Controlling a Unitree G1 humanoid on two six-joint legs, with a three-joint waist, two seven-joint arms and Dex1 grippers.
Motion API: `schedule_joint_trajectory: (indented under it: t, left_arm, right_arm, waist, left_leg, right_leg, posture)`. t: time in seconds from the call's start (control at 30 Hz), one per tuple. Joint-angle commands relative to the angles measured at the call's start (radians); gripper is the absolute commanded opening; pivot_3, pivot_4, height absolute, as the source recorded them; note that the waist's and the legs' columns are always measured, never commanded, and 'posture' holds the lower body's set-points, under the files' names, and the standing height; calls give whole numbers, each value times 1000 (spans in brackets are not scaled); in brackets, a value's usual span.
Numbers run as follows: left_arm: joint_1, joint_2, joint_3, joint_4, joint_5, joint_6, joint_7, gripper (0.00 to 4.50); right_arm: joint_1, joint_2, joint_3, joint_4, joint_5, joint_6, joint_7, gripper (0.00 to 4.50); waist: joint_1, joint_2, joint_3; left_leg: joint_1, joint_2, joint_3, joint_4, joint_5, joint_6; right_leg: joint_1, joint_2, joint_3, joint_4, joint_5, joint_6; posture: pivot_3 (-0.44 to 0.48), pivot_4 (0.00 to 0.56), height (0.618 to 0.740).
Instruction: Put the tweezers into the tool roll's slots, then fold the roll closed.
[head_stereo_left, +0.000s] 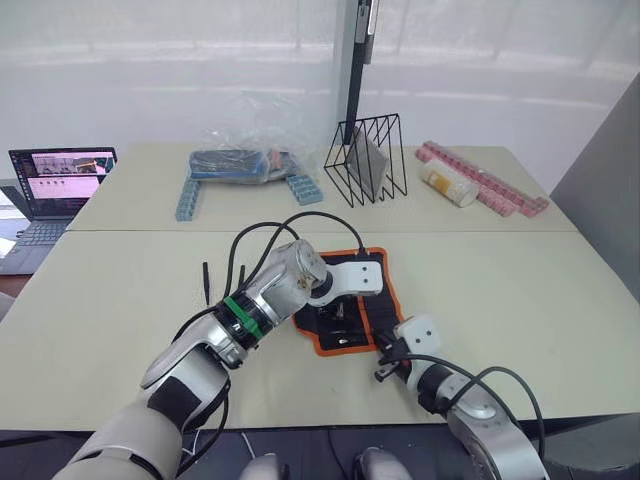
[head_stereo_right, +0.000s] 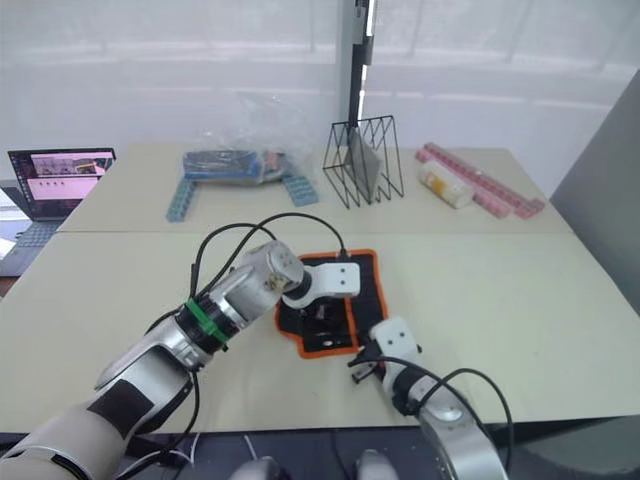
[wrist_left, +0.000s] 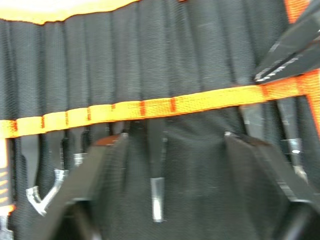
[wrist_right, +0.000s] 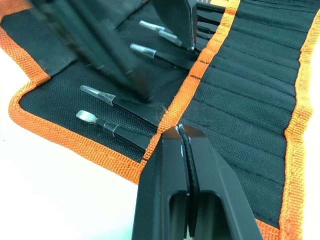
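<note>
From the head, the tool roll (head_stereo_left: 345, 300), black fabric edged in orange, lay open on a pale matte table (head_stereo_left: 520, 290), under the left gripper (head_stereo_left: 338, 312) and just ahead of the right gripper (head_stereo_left: 385, 358). One of the tweezers (head_stereo_left: 207, 283) lay left of the left arm. Left wrist: fingers (wrist_left: 95, 180) spread over woven slots (wrist_left: 150, 107) holding slim silver-tipped tweezers. Right wrist: fingers (wrist_right: 172, 170) pressed together on the orange band.

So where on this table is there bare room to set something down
The near table is bare to the right of the tool roll, and on the left beyond a loose tweezer. It is crowded around the roll, where the left tool and right tool work, and on the far table by the wire rack and plastic bag.
</note>
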Motion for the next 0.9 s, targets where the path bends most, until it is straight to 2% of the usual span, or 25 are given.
schedule_joint_trajectory:
  t: [0.03,0.17,0.37,0.43,0.6,0.7,0.77,0.9]
  left_arm:
    - [-2,91,105,-132,-25,76,-14,4440]
    - [101,177,270,-295,-131,171,-6,4440]
    - [417,232,633,-474,-260,93,150,4440]
    - [492,247,704,-508,-296,95,177,4440]
    - [776,291,961,-548,-381,26,221,4440]
    - [924,260,1112,-606,-463,27,256,4440]
    - [1035,250,1179,-649,-480,-2,274,4440]
    - [1212,195,1273,-744,-526,-26,321,4440]
  right_arm:
    - [8,-10,48,74,-3,70,23,0]
    - [-14,-14,48,87,-4,75,31,0]
    - [-51,-31,43,116,-5,71,55,0]
    - [-57,-37,39,122,-4,68,64,0]
    - [-71,-61,29,136,-1,61,93,0]
    - [-74,-80,19,142,4,56,115,0]
    - [-77,-93,16,144,8,53,128,0]
    - [-84,-112,10,155,14,44,153,0]
  waist:
    - [-6,0,0]
    - [-10,0,0]
    - [-15,0,0]
    - [-15,0,0]
    - [-17,-1,0]
    - [-13,-2,0]
    - [-5,-2,0]
    - [5,-4,-1]
  left_leg:
    - [0,0,0,0,0,0]
    - [2,2,-1,-1,0,0]
    - [2,2,-1,0,0,0]
    - [3,2,-2,0,0,-1]
    - [6,1,-2,-2,0,-2]
    - [5,2,-2,-3,0,-2]
    - [5,1,-3,-3,0,-3]
    - [8,1,-3,-4,0,-4]
  right_leg:
    - [0,1,0,0,0,0]
    - [-1,0,0,5,-1,-1]
    - [-1,-3,1,8,-2,-1]
    - [-1,-3,1,8,-2,-1]
    - [0,-6,1,8,-2,-2]
    - [0,-9,-1,8,-2,-2]
    - [0,-17,-2,8,-3,-2]
    - [1,-22,-1,4,-3,-4]
  posture:
    - [0,150,722]
    - [0,150,722]
    - [0,150,722]
    - [0,150,722]
    - [0,150,722]
    - [0,150,722]
    - [0,150,722]
    - [0,150,722]
